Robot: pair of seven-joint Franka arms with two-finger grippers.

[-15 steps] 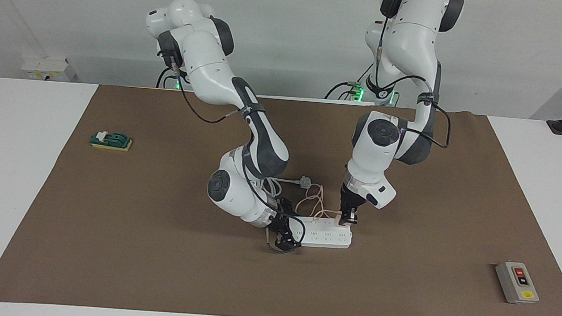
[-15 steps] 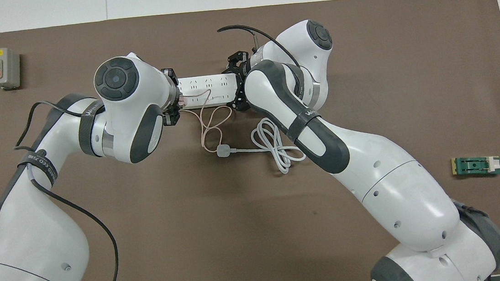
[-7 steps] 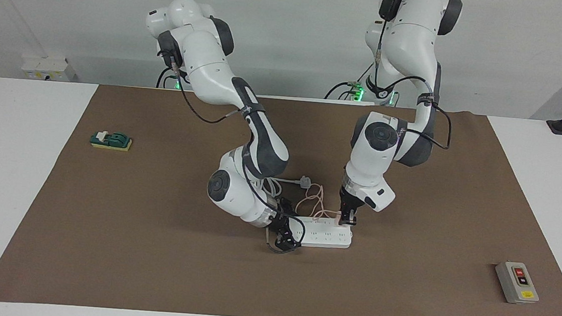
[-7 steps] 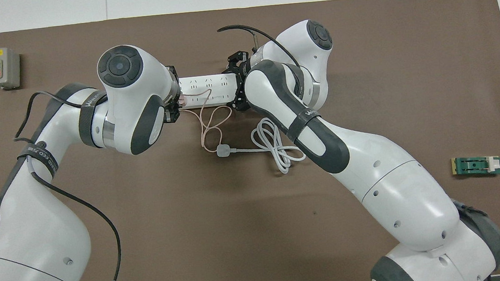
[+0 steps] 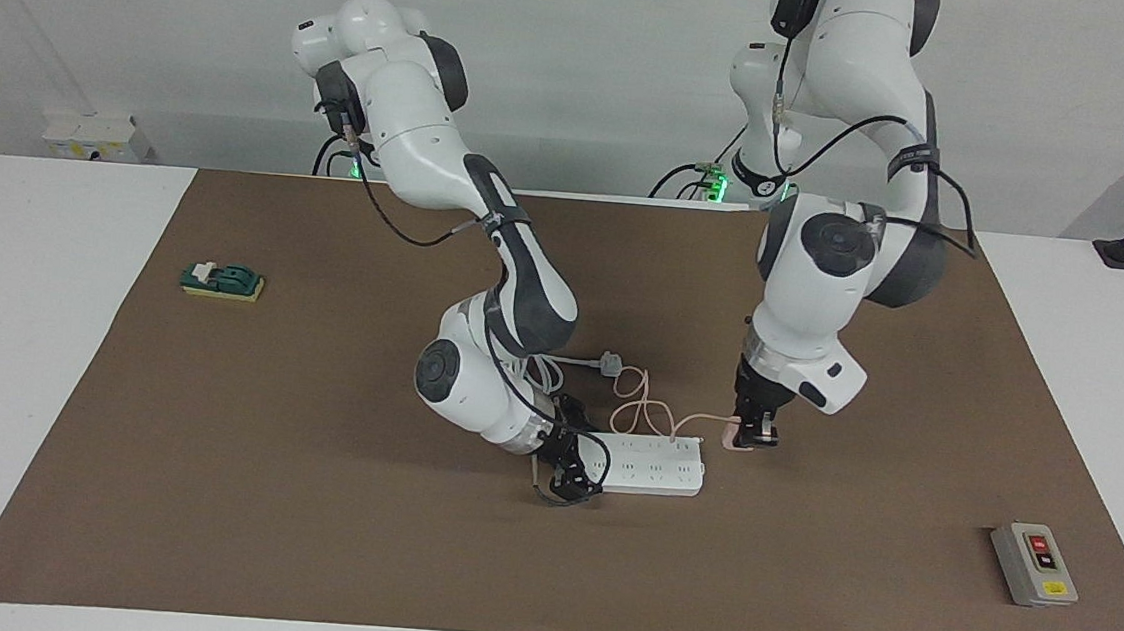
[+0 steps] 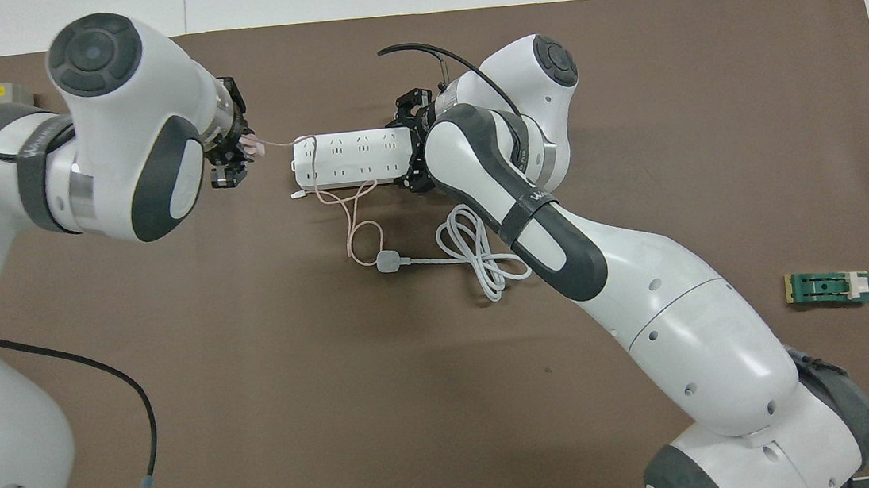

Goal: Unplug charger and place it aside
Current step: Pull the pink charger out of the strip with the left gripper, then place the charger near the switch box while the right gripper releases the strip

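Note:
The pale pink charger [image 5: 735, 439] is out of the white power strip [image 5: 656, 463] and sits between the fingers of my left gripper [image 5: 753, 437]. The gripper holds it well above the mat, just off the strip's end toward the left arm's end of the table. Its thin pink cable [image 5: 642, 417] trails back in loops past the strip. In the overhead view the charger [image 6: 254, 143] shows at the left gripper [image 6: 235, 155], apart from the strip [image 6: 347, 159]. My right gripper [image 5: 565, 468] is clamped across the strip's other end [image 6: 411, 150].
A white three-pin plug [image 6: 388, 262] with a coiled thick white cord [image 6: 484, 259] lies nearer to the robots than the strip. A grey switch box [image 5: 1034, 563] stands toward the left arm's end. A green block [image 5: 222, 280] lies toward the right arm's end.
My left gripper has pulled the charger out of the strip and carried it toward the left arm's end, drawing the pink cable out. The right gripper and strip have stayed in place.

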